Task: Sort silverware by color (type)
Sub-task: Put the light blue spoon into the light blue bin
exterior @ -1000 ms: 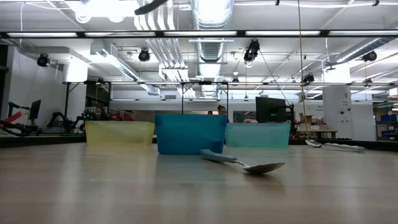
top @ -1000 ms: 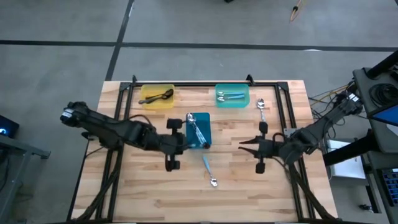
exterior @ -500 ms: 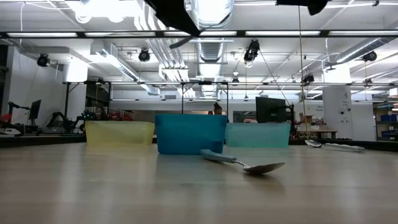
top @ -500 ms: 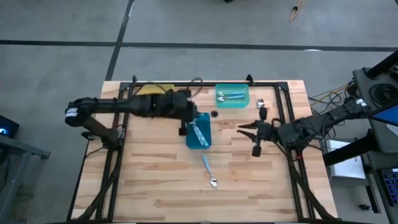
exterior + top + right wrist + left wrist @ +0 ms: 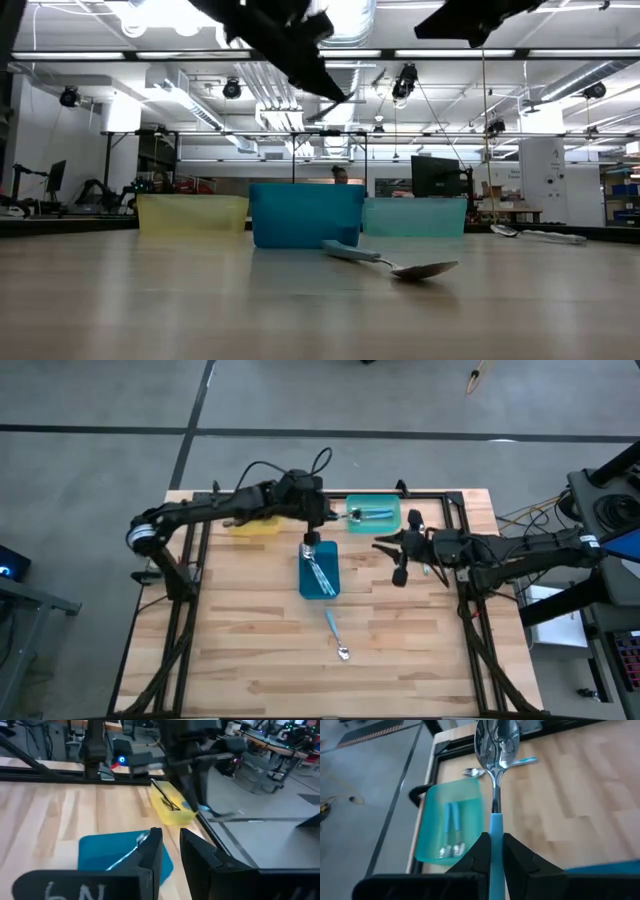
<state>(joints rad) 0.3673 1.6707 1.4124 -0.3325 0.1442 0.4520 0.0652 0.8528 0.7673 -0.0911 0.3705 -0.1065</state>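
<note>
Between the left gripper's (image 5: 494, 851) closed fingers (image 5: 519, 854) sits a blue-handled spoon (image 5: 496, 750), carried near the teal tray (image 5: 374, 515) that already holds two like it. Over the tabletop (image 5: 250, 650) by the loose silver spoon (image 5: 420, 530), the right gripper's (image 5: 385, 546) fingers stand narrowly apart, empty. Silver spoons fill the blue tray (image 5: 319, 570) and a dark one the yellow tray (image 5: 256, 526); another blue-handled spoon on the wood (image 5: 336, 634) remains.
</note>
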